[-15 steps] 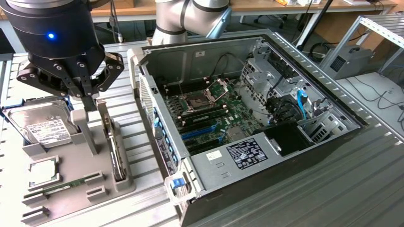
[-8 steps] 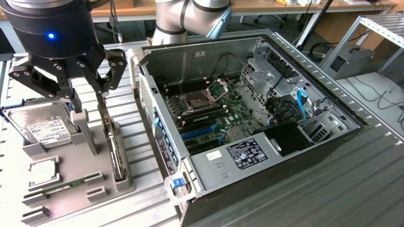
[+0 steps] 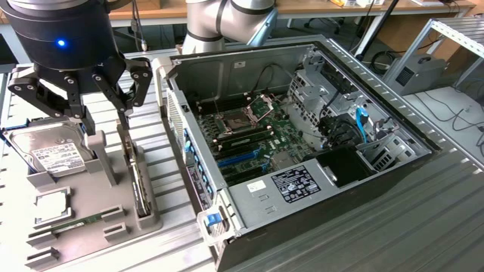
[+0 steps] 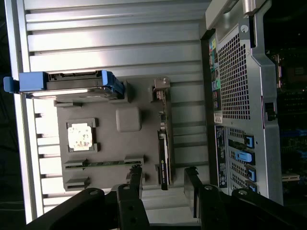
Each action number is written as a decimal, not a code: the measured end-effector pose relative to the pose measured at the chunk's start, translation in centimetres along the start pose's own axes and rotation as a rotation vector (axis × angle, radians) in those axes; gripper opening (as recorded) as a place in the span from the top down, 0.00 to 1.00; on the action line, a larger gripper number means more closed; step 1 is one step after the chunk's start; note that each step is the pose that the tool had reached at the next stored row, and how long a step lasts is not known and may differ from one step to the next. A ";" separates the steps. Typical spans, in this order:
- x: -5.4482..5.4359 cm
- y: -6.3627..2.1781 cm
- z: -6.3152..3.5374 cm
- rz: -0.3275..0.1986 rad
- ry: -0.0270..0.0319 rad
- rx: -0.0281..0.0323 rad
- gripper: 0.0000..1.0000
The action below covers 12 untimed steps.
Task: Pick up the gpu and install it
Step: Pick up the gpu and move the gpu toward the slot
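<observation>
The gpu (image 3: pixel 135 170) stands on its long edge in a slot of the grey holder tray (image 3: pixel 83 195), at the tray's side nearest the computer case. From the wrist it shows edge-on as a thin dark card (image 4: pixel 163 143) with its silver bracket at one end. My gripper (image 3: pixel 102 112) hangs above the tray near the hard drive, open and empty. In the wrist view my gripper (image 4: pixel 163 179) has one black finger (image 4: pixel 135 178) on each side of the card's line, over the end away from the bracket, clear of it.
The open computer case (image 3: pixel 393 136) lies on the exterior view's right, with its motherboard and blue slots (image 3: pixel 242 158) exposed. The tray also holds a hard drive (image 3: pixel 53 150), a square CPU (image 3: pixel 49 207) and a RAM stick (image 3: pixel 76 222). Everything rests on a ribbed metal table (image 3: pixel 423 226).
</observation>
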<state>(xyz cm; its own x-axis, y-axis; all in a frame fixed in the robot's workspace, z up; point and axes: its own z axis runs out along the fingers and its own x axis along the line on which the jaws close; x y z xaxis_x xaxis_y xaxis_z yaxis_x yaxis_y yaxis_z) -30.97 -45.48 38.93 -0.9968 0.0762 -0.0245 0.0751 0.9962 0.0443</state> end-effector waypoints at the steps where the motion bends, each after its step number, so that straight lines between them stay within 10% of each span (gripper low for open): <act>1: 0.0 0.00 0.00 0.000 0.0000 -0.0001 0.52; 12: 0.0 -0.01 0.24 0.000 0.0000 -0.0004 0.52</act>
<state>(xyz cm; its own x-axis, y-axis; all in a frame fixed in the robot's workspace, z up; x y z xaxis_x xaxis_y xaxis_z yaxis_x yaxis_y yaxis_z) -30.97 -45.48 38.69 -0.9968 0.0763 -0.0244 0.0751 0.9962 0.0447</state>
